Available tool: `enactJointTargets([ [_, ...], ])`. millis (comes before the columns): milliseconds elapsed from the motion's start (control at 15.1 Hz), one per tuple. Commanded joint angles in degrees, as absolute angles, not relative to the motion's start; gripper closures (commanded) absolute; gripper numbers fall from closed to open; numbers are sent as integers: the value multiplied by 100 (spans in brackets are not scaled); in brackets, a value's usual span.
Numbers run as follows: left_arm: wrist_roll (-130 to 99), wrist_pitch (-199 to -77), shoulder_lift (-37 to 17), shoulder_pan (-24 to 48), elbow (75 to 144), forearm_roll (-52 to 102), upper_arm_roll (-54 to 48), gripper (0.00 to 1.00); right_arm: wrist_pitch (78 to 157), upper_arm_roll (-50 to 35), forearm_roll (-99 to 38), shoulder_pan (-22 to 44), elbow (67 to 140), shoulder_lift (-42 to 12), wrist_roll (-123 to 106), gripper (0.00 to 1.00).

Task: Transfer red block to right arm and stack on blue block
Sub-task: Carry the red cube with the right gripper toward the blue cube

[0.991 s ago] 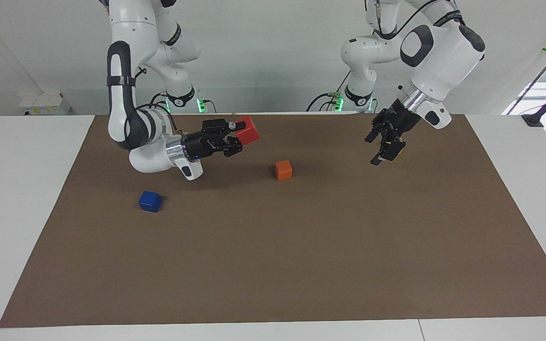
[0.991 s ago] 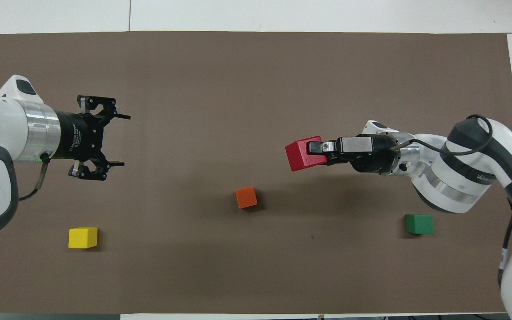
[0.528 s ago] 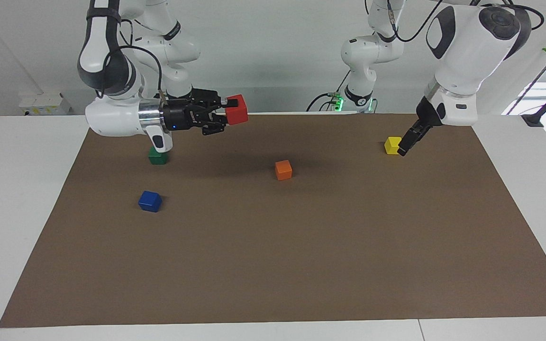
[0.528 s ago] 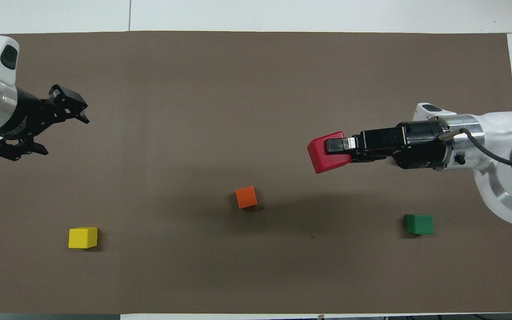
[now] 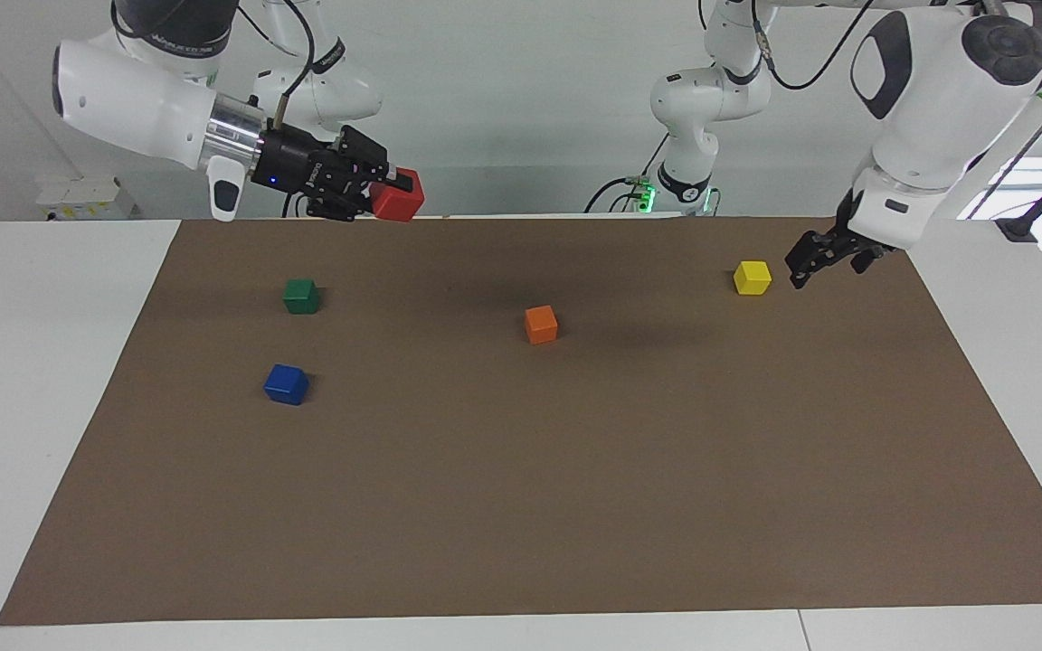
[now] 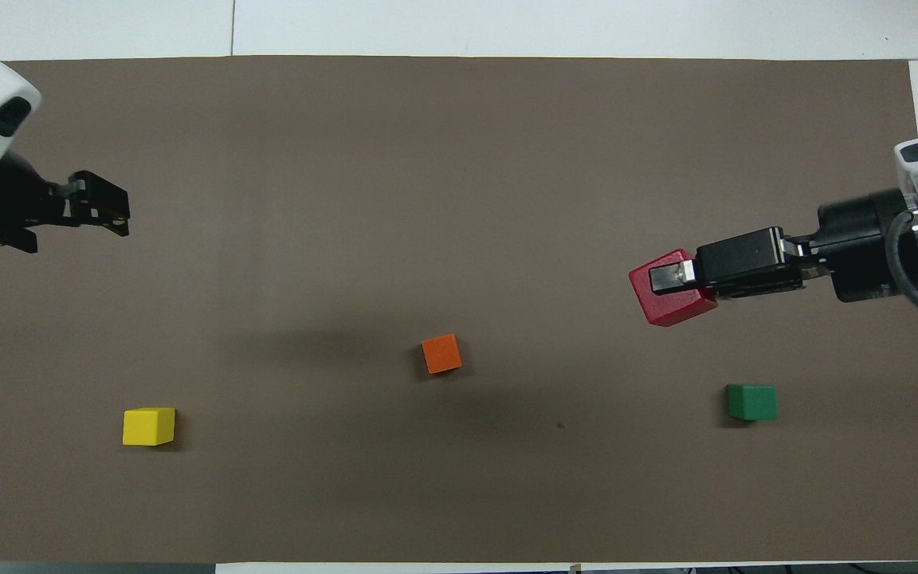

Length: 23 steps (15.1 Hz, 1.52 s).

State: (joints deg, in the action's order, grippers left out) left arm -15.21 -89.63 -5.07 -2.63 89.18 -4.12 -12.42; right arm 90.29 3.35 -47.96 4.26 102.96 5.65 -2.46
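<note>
We see two glossy white arms with dark grey joint caps, silver wrist rings, loose black cables, black two-finger right gripper (image 5: 374, 192) with blue dot, black left gripper (image 5: 812, 262), green base lights.

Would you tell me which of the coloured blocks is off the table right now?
The red block: it is held in the air by the right gripper, while the green, blue, orange and yellow blocks all rest on the mat.

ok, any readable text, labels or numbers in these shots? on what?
None can be read.
Faint lettering on the dark band of the right arm: too blurred to read.
Red block, blue block: no marks visible.
</note>
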Motion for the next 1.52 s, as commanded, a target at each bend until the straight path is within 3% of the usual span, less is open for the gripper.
enactJointTargets([
  [0,-1328,-9386,-53,18,9563,-554,-1047,0,9053,237,-3529,500,9907,545,315,100],
  [264,-624,-9009,-166,27,8904,-203,-704,0,9279,229,-1411,852,9905,527,466,100],
  [528,-405,-9036,-123,61,9017,-26,-492,0,9685,220,-55,1011,10229,554,606,100],
  [1453,-396,-9009,0,35,9053,-26,-475,0,13786,229,492,448,13024,387,1046,100],
])
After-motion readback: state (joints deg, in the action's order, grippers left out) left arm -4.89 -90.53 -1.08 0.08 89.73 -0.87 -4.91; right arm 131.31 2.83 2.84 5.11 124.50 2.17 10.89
